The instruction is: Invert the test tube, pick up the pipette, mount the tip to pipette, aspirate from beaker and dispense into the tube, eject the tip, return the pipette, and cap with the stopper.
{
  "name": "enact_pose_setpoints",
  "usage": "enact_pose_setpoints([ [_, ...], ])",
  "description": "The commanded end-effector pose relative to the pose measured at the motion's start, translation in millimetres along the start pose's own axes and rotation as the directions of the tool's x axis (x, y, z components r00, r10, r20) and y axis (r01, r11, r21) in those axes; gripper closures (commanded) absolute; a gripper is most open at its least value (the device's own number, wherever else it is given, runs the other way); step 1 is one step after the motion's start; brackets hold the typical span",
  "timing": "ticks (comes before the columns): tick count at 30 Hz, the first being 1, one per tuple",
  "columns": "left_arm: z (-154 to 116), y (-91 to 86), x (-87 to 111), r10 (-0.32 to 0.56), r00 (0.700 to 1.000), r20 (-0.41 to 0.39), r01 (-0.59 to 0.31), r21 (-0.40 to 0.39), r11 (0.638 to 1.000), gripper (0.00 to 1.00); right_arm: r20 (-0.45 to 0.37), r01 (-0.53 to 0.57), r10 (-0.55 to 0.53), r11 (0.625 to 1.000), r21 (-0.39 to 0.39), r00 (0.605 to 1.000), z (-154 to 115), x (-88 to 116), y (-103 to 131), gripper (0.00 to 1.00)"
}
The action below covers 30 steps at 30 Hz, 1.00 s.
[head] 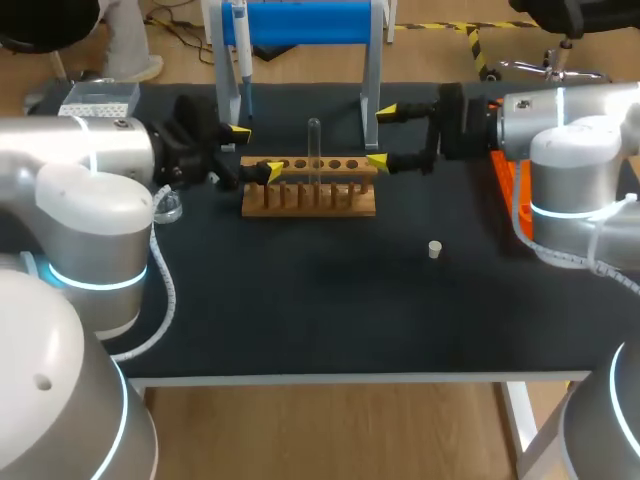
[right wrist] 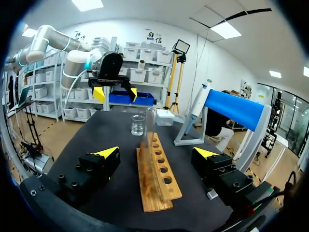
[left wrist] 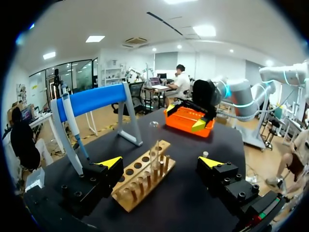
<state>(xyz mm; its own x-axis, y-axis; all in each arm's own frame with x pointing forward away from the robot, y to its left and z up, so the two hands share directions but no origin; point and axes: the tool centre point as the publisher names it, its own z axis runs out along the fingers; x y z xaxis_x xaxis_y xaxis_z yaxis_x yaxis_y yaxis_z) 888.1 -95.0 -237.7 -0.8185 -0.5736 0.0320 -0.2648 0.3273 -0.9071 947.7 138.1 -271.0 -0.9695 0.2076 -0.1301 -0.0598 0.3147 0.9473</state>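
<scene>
Clear test tube (head: 314, 150) upside down in wooden rack (head: 350, 205), white stopper (head: 434, 249) well apart

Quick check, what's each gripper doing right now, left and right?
Left gripper: open, holding nothing.
Right gripper: open, holding nothing.

We have the rack (head: 309, 186) lying crosswise near the middle of the table (head: 300, 320), with the test tube (head: 314, 150) standing upside down in one of its middle holes. Behind the rack stands the stand (head: 372, 70), and the pipette (head: 240, 50) hangs at its left side. The beaker (head: 167, 207) sits left of the rack, beside our left arm. The stopper (head: 434, 249) lies on the table in front and to the right of the rack, apart from it. The tip box (head: 505, 185) is at the table's back left corner, behind our left arm. Our left gripper (head: 255, 150) is at the rack's left end, our right gripper (head: 381, 137) at its right end.
</scene>
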Motion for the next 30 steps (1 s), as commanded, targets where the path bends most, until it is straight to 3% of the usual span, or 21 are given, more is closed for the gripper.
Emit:
enact_pose_setpoints([
  [1, 1, -1.4, 0.2, 0.0, 1.0, 0.0, 0.0, -0.007, 1.0, 0.0, -0.001, 0.0, 0.0, 1.0, 0.001, 1.0, 0, 0, 0, 0.0],
  [10, 1, -1.4, 0.2, 0.0, 1.0, 0.0, 0.0, -0.007, 1.0, 0.0, -0.011, 0.01, -0.011, 1.0, -0.012, 1.0, 6, -4, 4, 0.0],
  [21, 1, -1.4, 0.2, 0.0, 1.0, 0.0, 0.0, -0.007, 1.0, 0.0, -0.166, 0.058, -0.081, 0.988, -0.14, 0.983, 49, -5, 24, 0.0],
  [30, 1, -1.4, 0.2, 0.0, 1.0, 0.0, 0.0, -0.007, 1.0, 0.0, -0.287, -0.024, -0.045, 0.972, -0.233, 0.957, 70, -6, 27, 0.0],
])
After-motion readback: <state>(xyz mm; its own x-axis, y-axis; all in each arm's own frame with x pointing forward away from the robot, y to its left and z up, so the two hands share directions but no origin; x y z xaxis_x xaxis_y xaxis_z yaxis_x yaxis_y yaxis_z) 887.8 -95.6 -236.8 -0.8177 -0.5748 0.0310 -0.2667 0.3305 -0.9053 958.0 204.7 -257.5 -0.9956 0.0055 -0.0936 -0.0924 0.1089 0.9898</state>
